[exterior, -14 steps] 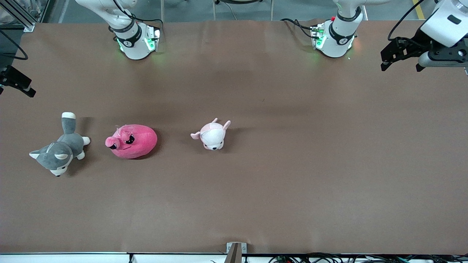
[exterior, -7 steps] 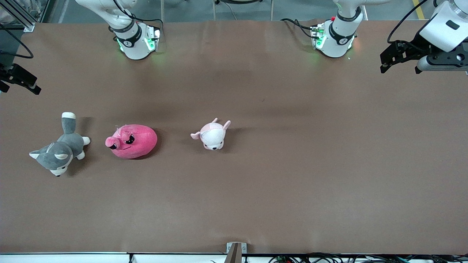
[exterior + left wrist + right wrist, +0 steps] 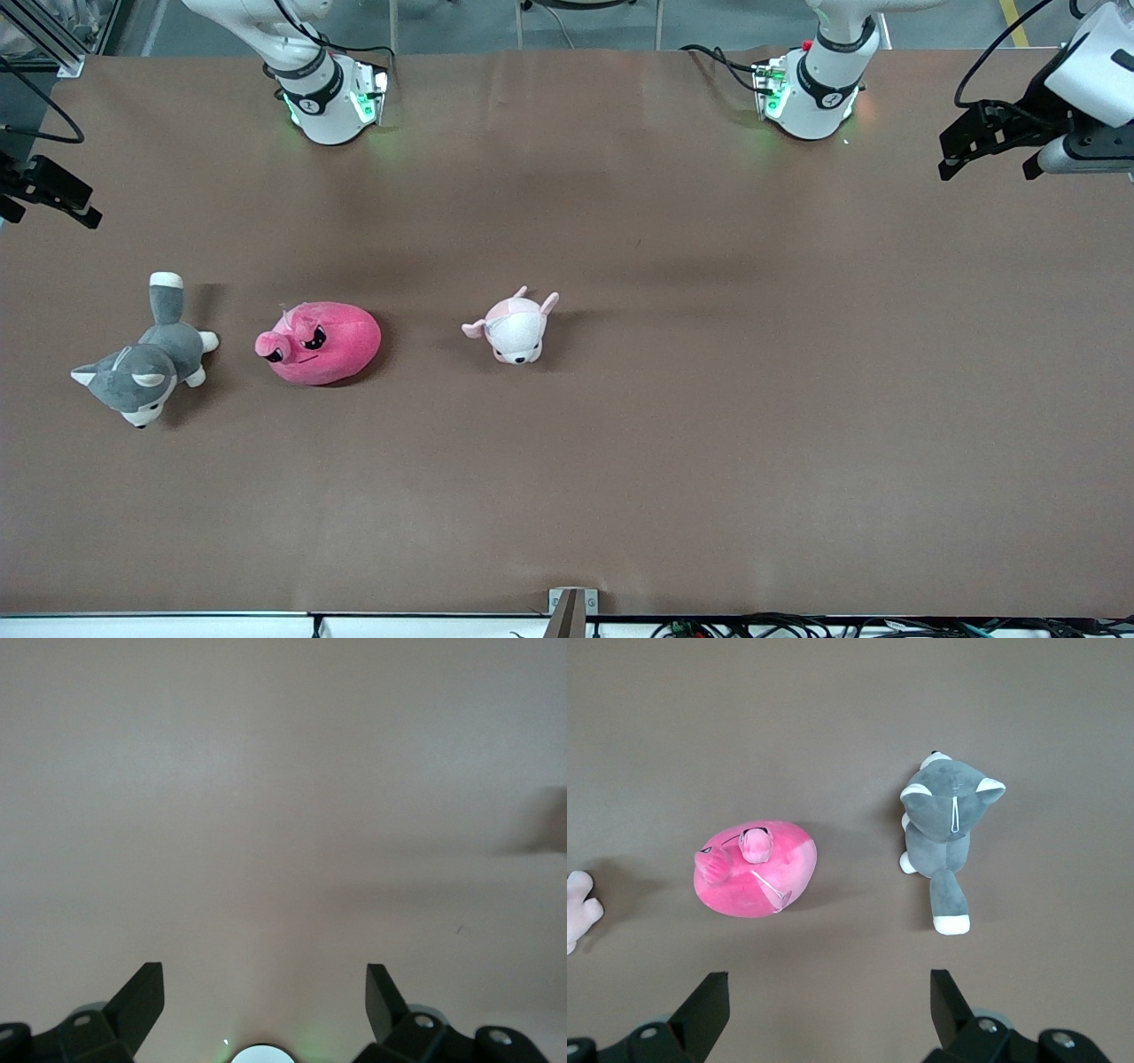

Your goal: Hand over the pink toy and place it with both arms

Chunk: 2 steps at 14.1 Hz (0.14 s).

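The pink toy [image 3: 319, 342], a hot-pink blob plush with dark angry eyes, lies on the brown table [image 3: 709, 399] toward the right arm's end. It also shows in the right wrist view [image 3: 757, 870]. My right gripper [image 3: 49, 208] hangs open and empty in the air over the table's edge at the right arm's end, well apart from the toy; its jaws [image 3: 826, 979] stand wide. My left gripper [image 3: 986, 170] hangs open and empty over the left arm's end of the table, and its view shows only bare table between its jaws [image 3: 263, 974].
A grey-and-white husky plush [image 3: 146, 359] lies beside the pink toy toward the right arm's end, also in the right wrist view [image 3: 943, 828]. A small pale pink-and-white animal plush [image 3: 514, 328] lies beside it toward the table's middle, at the edge of the right wrist view [image 3: 578, 908].
My left gripper has drifted toward the left arm's end of the table. My right gripper has shifted slightly. The toys have not moved.
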{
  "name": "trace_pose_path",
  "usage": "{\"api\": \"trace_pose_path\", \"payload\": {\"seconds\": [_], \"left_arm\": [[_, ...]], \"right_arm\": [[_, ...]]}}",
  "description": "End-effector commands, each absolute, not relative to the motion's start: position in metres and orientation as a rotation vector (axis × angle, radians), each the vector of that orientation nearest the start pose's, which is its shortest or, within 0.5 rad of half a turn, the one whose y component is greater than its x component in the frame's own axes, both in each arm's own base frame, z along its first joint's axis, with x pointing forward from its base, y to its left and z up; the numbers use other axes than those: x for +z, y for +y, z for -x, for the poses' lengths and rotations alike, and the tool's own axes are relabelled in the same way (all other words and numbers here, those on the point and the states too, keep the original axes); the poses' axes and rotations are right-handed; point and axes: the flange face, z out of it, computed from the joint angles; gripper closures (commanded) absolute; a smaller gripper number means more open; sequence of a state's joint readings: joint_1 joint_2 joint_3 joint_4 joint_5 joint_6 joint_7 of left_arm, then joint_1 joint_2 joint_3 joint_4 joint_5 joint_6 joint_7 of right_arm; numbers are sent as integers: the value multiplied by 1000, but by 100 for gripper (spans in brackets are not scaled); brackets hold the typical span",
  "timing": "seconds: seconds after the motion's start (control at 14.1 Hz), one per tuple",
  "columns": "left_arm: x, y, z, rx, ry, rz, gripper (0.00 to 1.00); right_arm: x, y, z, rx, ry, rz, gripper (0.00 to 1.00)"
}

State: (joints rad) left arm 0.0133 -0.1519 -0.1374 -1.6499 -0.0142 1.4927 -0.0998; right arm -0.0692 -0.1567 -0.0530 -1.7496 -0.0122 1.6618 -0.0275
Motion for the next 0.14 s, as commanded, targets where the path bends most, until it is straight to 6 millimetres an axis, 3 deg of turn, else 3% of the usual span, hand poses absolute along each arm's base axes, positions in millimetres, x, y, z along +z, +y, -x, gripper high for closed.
{"api": "trace_pose_path", "payload": {"seconds": [0.0, 0.07], "left_arm": [[660, -70, -503, 9, 48, 3139, 0], [660, -70, -503, 11, 48, 3139, 0]], "right_arm": [[632, -66, -501, -107, 147, 3159, 0], [631, -66, -501, -104, 145, 3159, 0]]}}
